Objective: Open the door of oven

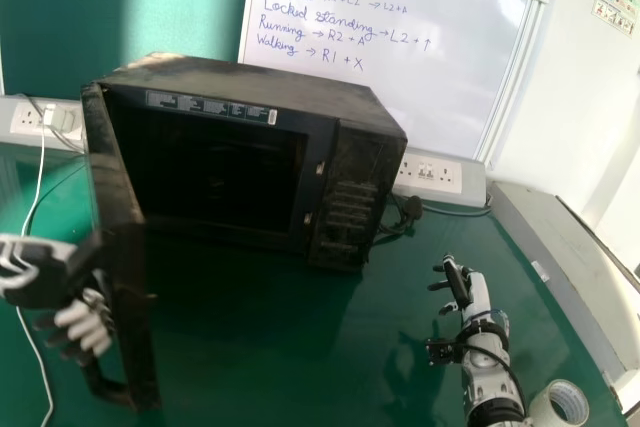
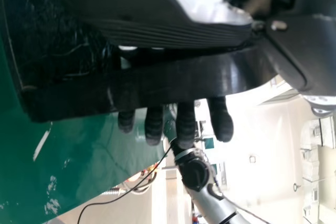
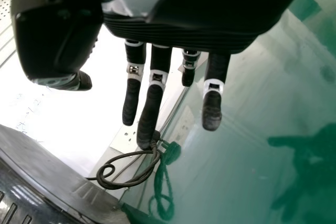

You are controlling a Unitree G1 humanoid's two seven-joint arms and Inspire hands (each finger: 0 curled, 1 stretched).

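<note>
The black oven (image 1: pixel 345 202) stands on the green table, its door (image 1: pixel 132 322) swung wide out from the left side, toward the front. My left hand (image 1: pixel 85 327) is at the door's outer side, by the handle (image 1: pixel 105 387). In the left wrist view, the handle bar (image 2: pixel 157 81) crosses my left hand (image 2: pixel 185 124), whose fingers are hooked round it and stick out beyond. My right hand (image 1: pixel 457 282) is off to the oven's right above the table, fingers extended and holding nothing. The right wrist view shows the relaxed fingers of my right hand (image 3: pixel 152 108).
Behind the oven are a whiteboard (image 1: pixel 400 67) and wall sockets (image 1: pixel 432 173). A dark cable (image 3: pixel 126 183) lies coiled beside the oven. A tape roll (image 1: pixel 565 402) sits near my right forearm, with a grey ledge (image 1: pixel 560 257) along the right side.
</note>
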